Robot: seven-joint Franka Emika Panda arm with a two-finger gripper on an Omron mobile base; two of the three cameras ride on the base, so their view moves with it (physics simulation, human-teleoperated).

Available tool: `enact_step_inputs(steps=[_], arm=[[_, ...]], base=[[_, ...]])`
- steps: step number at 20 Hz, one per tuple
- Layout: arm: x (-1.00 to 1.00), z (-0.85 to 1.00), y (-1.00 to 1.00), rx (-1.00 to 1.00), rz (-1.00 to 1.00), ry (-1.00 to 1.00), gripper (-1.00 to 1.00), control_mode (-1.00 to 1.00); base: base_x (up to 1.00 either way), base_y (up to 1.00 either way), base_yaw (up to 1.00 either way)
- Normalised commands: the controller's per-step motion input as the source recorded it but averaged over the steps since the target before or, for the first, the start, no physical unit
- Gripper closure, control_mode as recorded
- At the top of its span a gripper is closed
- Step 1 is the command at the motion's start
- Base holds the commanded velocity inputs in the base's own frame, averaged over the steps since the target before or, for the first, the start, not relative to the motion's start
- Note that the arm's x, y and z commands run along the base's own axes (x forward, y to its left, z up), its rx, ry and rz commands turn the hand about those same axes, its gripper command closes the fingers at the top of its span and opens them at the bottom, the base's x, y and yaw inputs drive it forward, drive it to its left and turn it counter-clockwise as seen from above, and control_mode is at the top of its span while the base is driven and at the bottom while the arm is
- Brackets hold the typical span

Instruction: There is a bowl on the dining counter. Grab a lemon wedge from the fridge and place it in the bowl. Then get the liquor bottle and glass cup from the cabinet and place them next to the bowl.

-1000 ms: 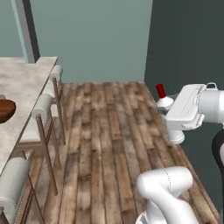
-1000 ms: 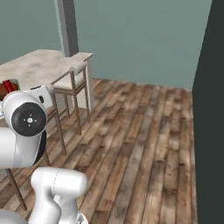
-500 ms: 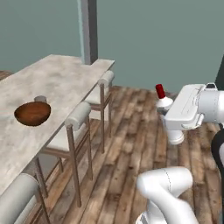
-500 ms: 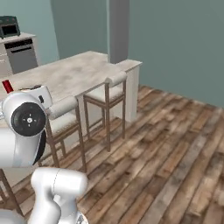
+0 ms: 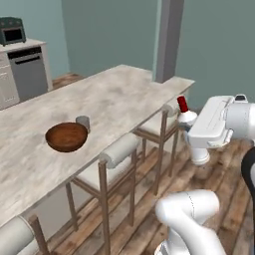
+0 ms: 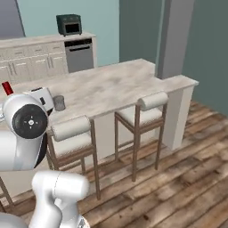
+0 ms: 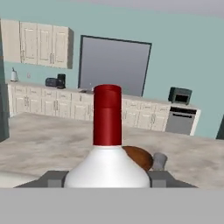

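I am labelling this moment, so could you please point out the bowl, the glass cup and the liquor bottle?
bowl [image 5: 66, 136], left base view, on its brown inside.
glass cup [image 5: 82, 122], left base view, on its grey side.
liquor bottle [image 7: 107, 114], hand view, on its red cap.

The arm [image 5: 191, 219] was glossy white, built of rounded, tube-like links with smooth curved shells. A dark, near-black joint section [image 5: 248, 172] showed at the right edge of the left base view. The hand housing [image 5: 211, 124] was a flat-sided white block with softened corners. In the right base view a large white round joint carried a black circular cap [image 6: 29, 120] with a small pale mark at its centre
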Motion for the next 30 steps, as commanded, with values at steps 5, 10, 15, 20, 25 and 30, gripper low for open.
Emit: enact_step_inputs(steps=[5, 10, 15, 20, 25, 30], arm=[[0.00, 0.00, 0.00, 0.00, 0.00, 0.00, 1.00, 1.00], [0.00, 0.00, 0.00, 0.00, 0.00, 0.00, 1.00, 1.00], [0.00, 0.00, 0.00, 0.00, 0.00, 0.00, 1.00, 1.00], [0.20, -0.03, 0.06, 0.00, 0.01, 0.10, 1.00, -1.00], [0.23, 0.00, 0.57, -0.04, -0.20, 0.07, 1.00, -1.00], [0.23, -0.09, 0.75, -0.09, -0.51, 0.04, 1.00, -1.00]], base=[[1.00, -0.13, 0.59], [0.94, -0.15, 0.59], [0.90, -0.12, 0.52], [0.45, 0.01, 0.13], [0.00, 0.00, 0.00], [0.00, 0.00, 0.00]])
